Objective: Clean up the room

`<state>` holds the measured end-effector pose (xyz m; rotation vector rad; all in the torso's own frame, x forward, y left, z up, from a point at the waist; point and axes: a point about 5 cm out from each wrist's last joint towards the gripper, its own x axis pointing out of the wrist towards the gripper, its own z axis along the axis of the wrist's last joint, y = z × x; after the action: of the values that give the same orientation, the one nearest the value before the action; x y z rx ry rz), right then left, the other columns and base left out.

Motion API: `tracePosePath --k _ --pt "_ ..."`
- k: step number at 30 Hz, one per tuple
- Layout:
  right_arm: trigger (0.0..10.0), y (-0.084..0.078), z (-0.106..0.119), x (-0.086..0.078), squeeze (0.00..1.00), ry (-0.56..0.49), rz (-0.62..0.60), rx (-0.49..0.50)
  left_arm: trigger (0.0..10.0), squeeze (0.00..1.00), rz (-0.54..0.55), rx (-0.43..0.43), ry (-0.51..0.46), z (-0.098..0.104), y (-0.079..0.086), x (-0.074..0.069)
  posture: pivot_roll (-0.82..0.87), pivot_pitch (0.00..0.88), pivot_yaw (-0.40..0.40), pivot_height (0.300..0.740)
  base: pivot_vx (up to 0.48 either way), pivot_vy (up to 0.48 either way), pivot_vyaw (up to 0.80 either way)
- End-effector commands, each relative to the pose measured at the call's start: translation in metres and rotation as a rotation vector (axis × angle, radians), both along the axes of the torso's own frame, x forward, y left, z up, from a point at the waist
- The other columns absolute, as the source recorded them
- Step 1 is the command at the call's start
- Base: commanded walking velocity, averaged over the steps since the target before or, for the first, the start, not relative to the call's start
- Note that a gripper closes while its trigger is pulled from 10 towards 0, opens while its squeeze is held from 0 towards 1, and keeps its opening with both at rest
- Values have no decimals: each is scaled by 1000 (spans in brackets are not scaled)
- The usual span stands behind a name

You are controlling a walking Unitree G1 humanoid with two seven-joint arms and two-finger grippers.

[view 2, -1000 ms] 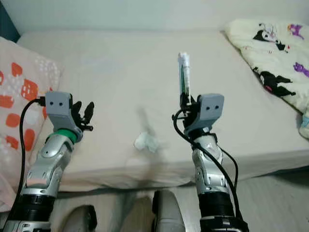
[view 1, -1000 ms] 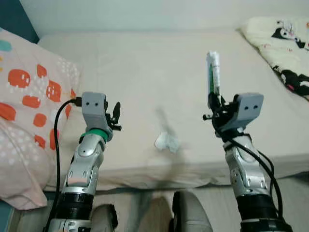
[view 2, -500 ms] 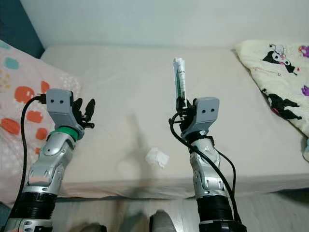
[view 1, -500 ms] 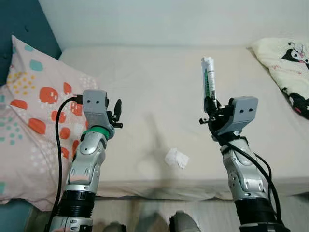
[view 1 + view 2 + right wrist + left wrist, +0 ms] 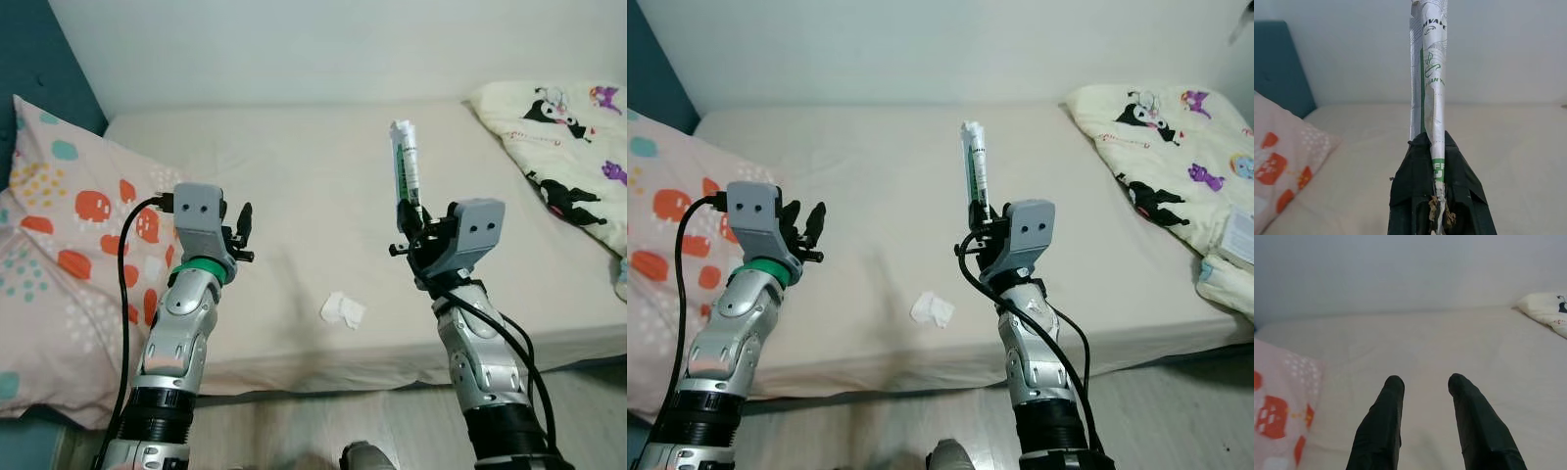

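Over the bed: your right pincer (image 5: 409,217) is clenched on a tall white and green crinkly wrapper (image 5: 405,166), held straight up so it stays clear of the sheet.
Left pincer (image 5: 241,224): released, its two black fingers (image 5: 1382,421) apart, holding nothing.
Still to pick up: a small crumpled white paper (image 5: 343,309) lies near the bed's front edge, between your arms.
Bed: wide cream mattress (image 5: 294,166), smooth.
Room: spotted pink pillow (image 5: 69,255) at your left, cartoon cream blanket (image 5: 558,147) at your right, pale wall behind.

We see a white-green wrapper (image 5: 405,162) upright in the right gripper (image 5: 411,223); crumpled tissue (image 5: 343,309) lies on the bed (image 5: 294,176).
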<state>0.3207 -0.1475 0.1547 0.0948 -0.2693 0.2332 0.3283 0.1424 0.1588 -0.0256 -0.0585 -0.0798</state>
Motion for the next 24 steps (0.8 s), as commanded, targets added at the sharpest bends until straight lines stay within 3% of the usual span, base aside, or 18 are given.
tracePosePath --k 1,12,24 --pt "10000 0 -4 -2 0 18 -6 16 10000 0 -2 9 17 -5 1 -3 -103 0 15 697 -296 0 0" --pt "10000 2 -5 -2 0 24 -22 26 10000 0 -7 16 20 -5 1 -5 -99 0 24 697 -295 0 0" --pt "10000 5 -5 -1 0 34 -12 40 10000 0 -3 21 25 -6 2 -6 -90 0 22 697 -292 0 604"
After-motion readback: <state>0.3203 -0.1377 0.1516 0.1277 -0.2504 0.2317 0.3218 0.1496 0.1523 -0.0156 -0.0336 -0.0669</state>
